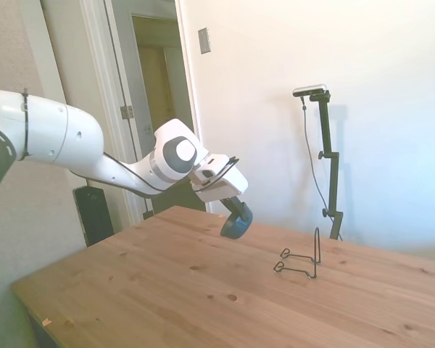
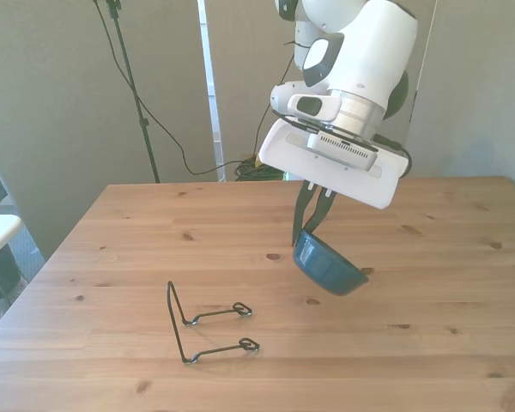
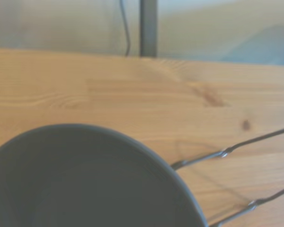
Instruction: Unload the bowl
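Front view: white two-finger gripper [image 2: 313, 215] clamped on the small round dark-teal bowl's [image 2: 328, 264] rim.
Bowl's tilted, looks well above the wooden table [image 2: 112, 249], near the thin black wire rack [image 2: 208, 322].

Glossy teal bowl [image 2: 328, 266], thin black wire rack [image 2: 208, 323], knotty matt wooden table [image 2: 463, 343].

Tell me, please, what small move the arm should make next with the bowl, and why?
Probably lower it. The gripper is shut on the bowl, which hangs tilted well above the table, already clear of the wire rack. Bare wood lies beneath it, so easing down until the bowl rests there, before opening, seems the sensible step.
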You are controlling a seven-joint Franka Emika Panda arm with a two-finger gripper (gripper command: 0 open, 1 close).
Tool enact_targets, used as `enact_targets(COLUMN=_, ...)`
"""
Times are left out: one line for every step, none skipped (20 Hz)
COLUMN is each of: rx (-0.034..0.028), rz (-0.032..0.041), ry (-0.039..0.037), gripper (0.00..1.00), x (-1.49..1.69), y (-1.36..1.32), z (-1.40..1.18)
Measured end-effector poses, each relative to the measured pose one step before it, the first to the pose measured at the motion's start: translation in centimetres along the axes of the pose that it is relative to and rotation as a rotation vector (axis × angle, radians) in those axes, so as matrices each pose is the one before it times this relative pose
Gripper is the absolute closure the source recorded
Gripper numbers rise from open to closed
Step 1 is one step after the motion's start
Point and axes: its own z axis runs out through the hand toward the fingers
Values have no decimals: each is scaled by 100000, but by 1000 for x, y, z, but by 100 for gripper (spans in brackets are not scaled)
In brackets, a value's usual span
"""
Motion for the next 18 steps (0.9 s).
enact_targets(rx=944, rz=-1113, ry=-3098, gripper=100, x=-411, y=1160, z=120)
enact_targets(rx=955, rz=-681, ry=-2823, gripper=100, x=-234, y=1151, z=135)
enact_targets(rx=1389, rz=-96, ry=-2897, gripper=100, x=-59, y=1056, z=84)
enact_targets(rx=1421, rz=168, ry=-3123, gripper=100, x=25, y=954, z=163)
enact_targets(rx=1224, rz=1130, ry=-2981, gripper=100, x=188, y=935, z=254)
enact_targets(rx=1634, rz=1417, ry=-3734, gripper=100, x=269, y=816, z=394)
enact_targets(rx=1686, rz=1332, ry=-3725, gripper=100, x=365, y=764, z=500)
enact_targets(rx=1625, rz=1148, ry=-3747, gripper=100, x=369, y=635, z=560)
enact_targets(rx=1556, rz=1189, ry=-3657, gripper=100, x=352, y=555, z=568)
enact_targets(rx=1433, rz=795, ry=-3513, gripper=100, x=334, y=393, z=529)
enact_targets(rx=964, rz=677, ry=-3272, gripper=100, x=291, y=228, z=455)
enact_targets(rx=586, rz=700, ry=-3613, gripper=100, x=283, y=70, z=473)
enact_targets(rx=203, rz=576, ry=-3068, gripper=100, x=279, y=-17, z=433)
enact_targets(rx=-444, rz=594, ry=-2397, gripper=100, x=311, y=-83, z=554)
enact_targets(rx=-580, rz=398, ry=-2564, gripper=100, x=228, y=-131, z=656)
enact_targets(rx=-904, rz=82, ry=-2751, gripper=100, x=215, y=-152, z=766)
enact_targets(rx=-797, rz=81, ry=-2199, gripper=100, x=232, y=-210, z=746)
enact_targets(rx=-1086, rz=-46, ry=-1350, gripper=100, x=267, y=-222, z=743)
